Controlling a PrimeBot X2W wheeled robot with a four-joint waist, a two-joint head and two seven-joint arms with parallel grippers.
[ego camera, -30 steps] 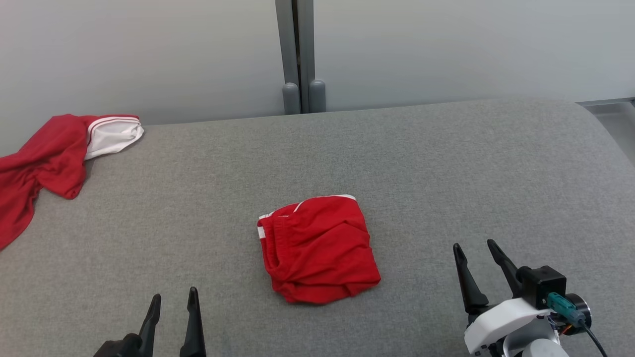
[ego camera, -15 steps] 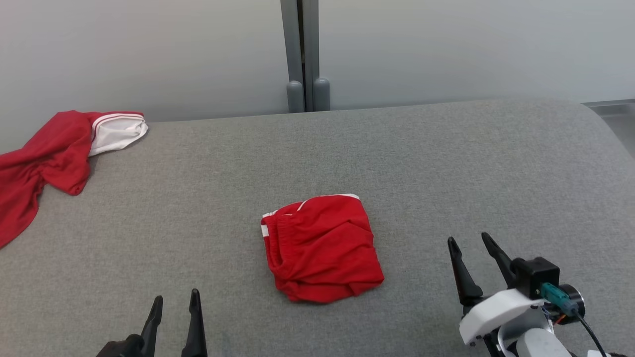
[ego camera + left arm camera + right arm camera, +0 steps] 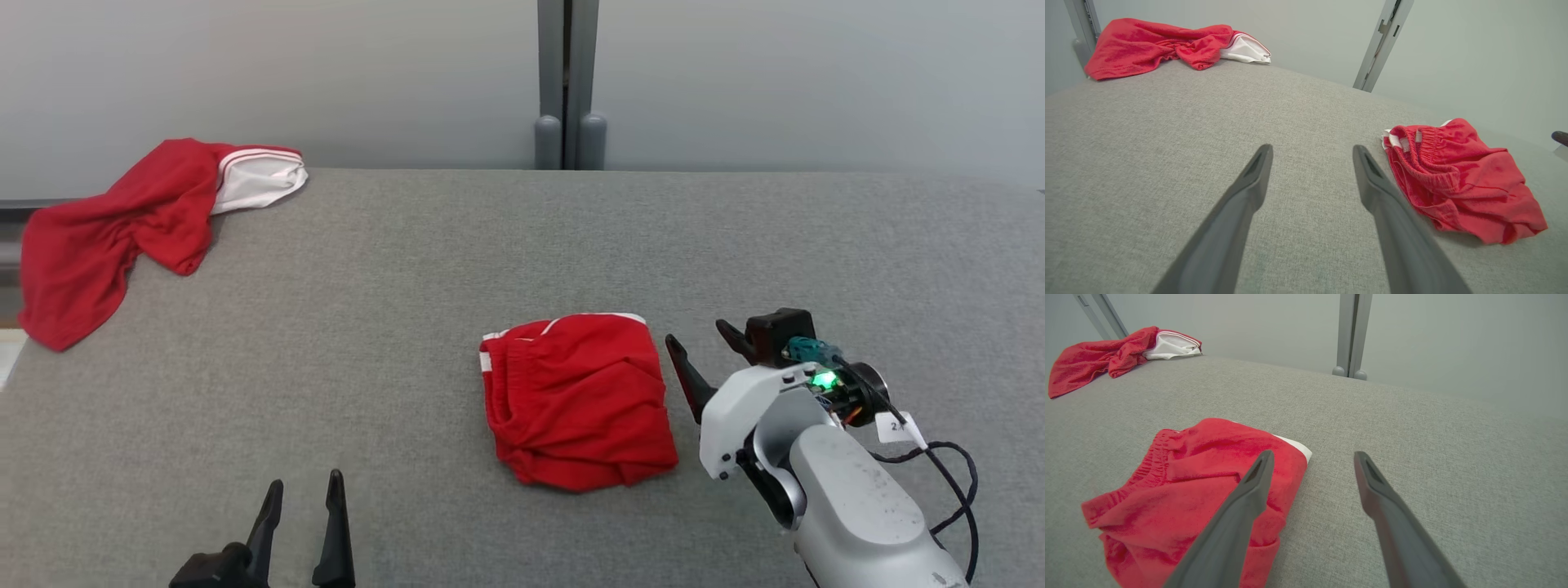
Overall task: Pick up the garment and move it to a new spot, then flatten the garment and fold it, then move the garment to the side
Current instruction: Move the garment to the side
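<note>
The garment [image 3: 580,400], red shorts with white trim, lies folded in a compact bundle on the grey padded table [image 3: 408,269]. My right gripper [image 3: 695,332] is open just off its right edge, and nothing sits between the fingers. In the right wrist view the left finger overlaps the garment [image 3: 1188,486] while the gripper [image 3: 1313,453] points past its white-trimmed corner. My left gripper [image 3: 306,479] stands open and empty near the front edge, well left of the garment. The left wrist view shows the garment [image 3: 1457,179] to the right of that gripper [image 3: 1312,147].
A second red and white garment [image 3: 122,229] lies crumpled at the far left corner, partly hanging over the table's edge. A grey post [image 3: 569,82] stands against the pale wall behind the table. Bare grey surface lies between the two garments.
The head camera has turned, shifting the whole picture to the right. My right gripper has moved in from the right to the folded garment's right edge. The left gripper has moved only a little.
</note>
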